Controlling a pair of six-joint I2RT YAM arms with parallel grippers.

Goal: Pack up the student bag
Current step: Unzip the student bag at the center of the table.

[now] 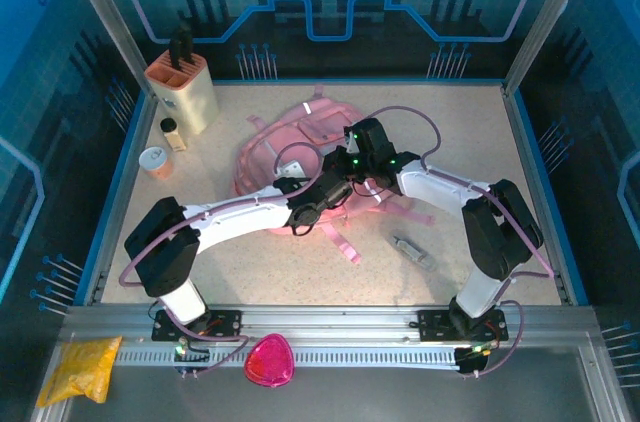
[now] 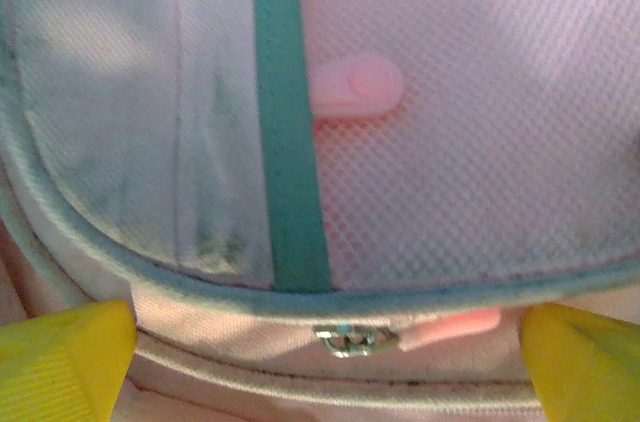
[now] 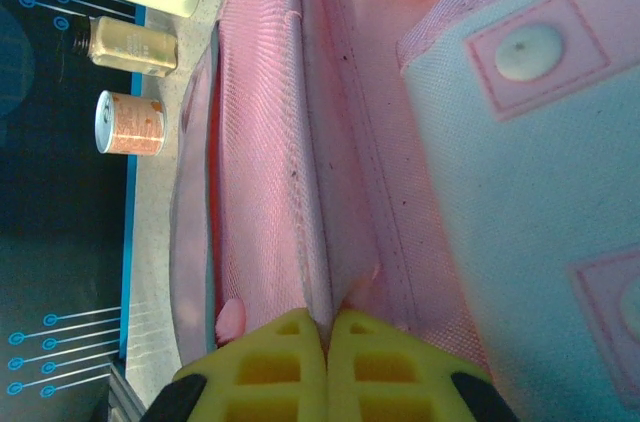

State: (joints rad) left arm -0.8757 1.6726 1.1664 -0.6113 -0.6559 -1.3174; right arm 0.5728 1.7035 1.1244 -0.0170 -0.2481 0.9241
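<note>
The speckled table [image 1: 480, 142] is walled in blue. The student bag [image 1: 268, 154] is laid flat at approx. table centre, slightly towards the back left, straps trailing towards the near side.

Both arms are reached in over the bag. The left gripper [image 1: 308, 214] [image 2: 325, 352] is spread wide just above the bag's fabric, w/ one yellow finger at each lower corner of the wrist view and nothing clamped. The right gripper [image 3: 327, 322] is pressed together, a thin fold of the pink fabric pinched betw. its fingers.

A knife block [image 1: 185, 87] is stood at the back left corner. A yellow packet [image 1: 80, 367] and a magenta pouch [image 1: 269, 360] are seen on the near rail. A can [image 1: 155, 160] and a small bottle [image 1: 173, 134] are set beside the block. A grey object [image 1: 412, 250] is left near the right arm. A metal zip pull [image 2: 350, 340] is seen betw. the left fingers.
</note>
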